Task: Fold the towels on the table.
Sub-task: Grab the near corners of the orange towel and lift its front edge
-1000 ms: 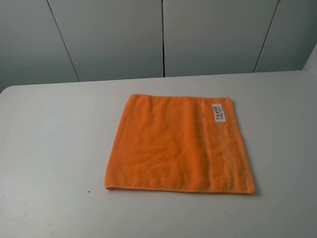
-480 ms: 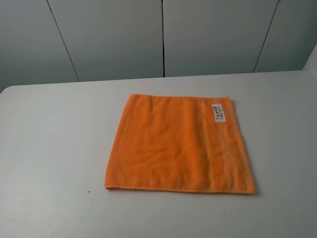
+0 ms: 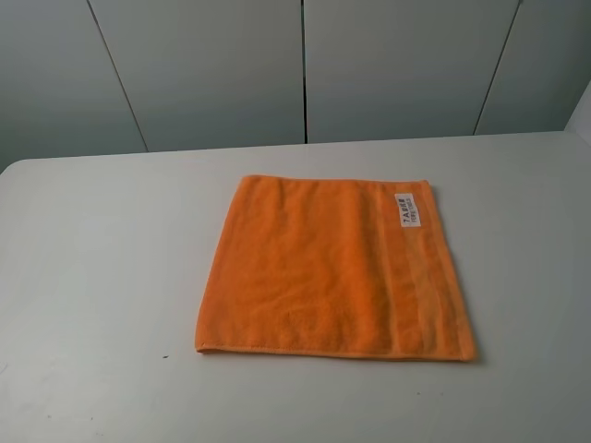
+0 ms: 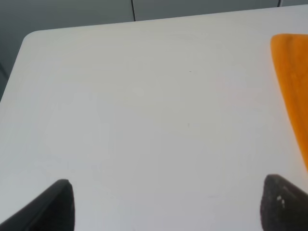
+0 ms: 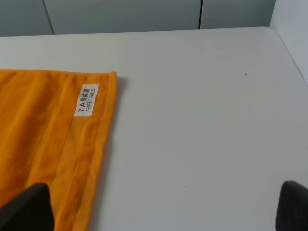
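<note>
The orange towel lies flat and spread out in the middle of the white table. Its white label with dark print sits near the far right edge. Neither arm shows in the exterior high view. In the left wrist view the left gripper is open above bare table, with the towel's edge off to one side. In the right wrist view the right gripper is open, one fingertip overlapping the near part of the towel in the picture.
Grey wall panels stand behind the table's far edge. The table's rounded far left corner shows in the left wrist view. A small dark speck lies on the table left of the towel.
</note>
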Tool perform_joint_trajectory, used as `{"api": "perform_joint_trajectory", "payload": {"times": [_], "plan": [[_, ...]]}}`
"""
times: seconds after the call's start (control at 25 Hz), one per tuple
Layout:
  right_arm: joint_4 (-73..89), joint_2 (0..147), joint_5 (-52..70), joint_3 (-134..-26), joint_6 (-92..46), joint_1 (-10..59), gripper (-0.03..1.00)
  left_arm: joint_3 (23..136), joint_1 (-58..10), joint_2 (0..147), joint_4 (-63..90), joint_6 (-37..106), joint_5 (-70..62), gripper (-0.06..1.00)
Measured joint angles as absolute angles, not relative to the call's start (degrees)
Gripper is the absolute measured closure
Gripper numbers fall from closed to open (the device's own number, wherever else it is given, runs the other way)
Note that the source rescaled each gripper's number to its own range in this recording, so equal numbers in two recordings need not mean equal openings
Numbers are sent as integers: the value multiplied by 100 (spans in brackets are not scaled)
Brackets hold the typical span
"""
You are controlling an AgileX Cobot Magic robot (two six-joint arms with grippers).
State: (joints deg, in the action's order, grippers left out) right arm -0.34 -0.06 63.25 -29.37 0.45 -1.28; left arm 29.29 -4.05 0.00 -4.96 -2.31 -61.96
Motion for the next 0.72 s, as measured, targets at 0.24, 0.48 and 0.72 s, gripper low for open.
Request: {"api": "perform_joint_trajectory", "payload": {"times": [0.24, 0.48, 0.72], "plan": [[0, -6, 6325, -2937, 45, -128, -3, 2929, -405, 0, -506, -231, -6196, -4], [400, -6, 6325, -2937, 0, -128, -3, 2929, -405, 0, -506, -231, -6196, -4], [1056, 197, 6241, -2997, -1332, -115, -3, 3282, -405, 928, -298, 132, -5791, -4]]}}
